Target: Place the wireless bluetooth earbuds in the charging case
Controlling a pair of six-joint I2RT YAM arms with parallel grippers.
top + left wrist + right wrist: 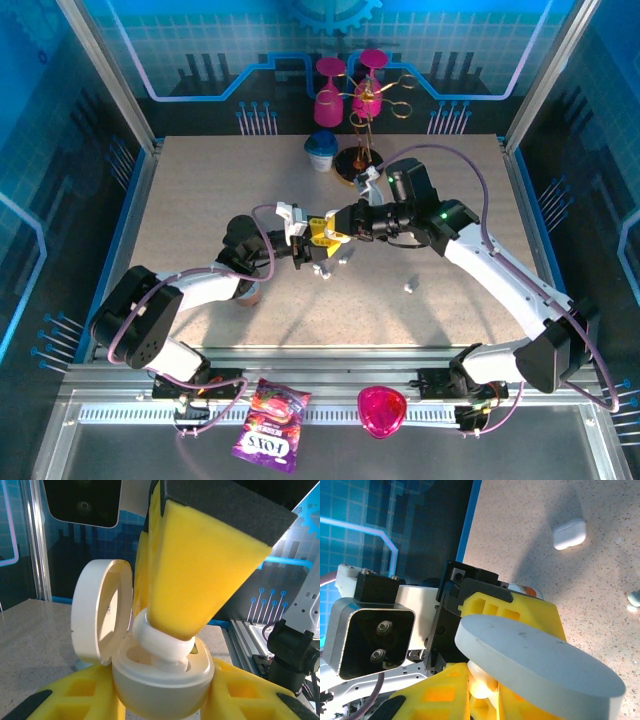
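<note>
My left gripper (160, 697) is shut on a round white charging case (160, 680), held by its base with the lid (100, 610) swung open to the left. My right gripper (485, 690) is shut on a white earbud (160, 642). It comes down from above, and the earbud's stem sits in one of the case's slots. In the right wrist view the earbud (482, 682) shows between the yellow fingers, behind the lid (535, 660). In the top view both grippers (318, 243) meet over the middle of the table.
A second closed white case (569, 534) and a loose earbud (635, 598) lie on the speckled table. A small white piece (410, 287) lies to the right of the grippers. A cup (322, 150) and a glass rack (362, 100) stand at the back.
</note>
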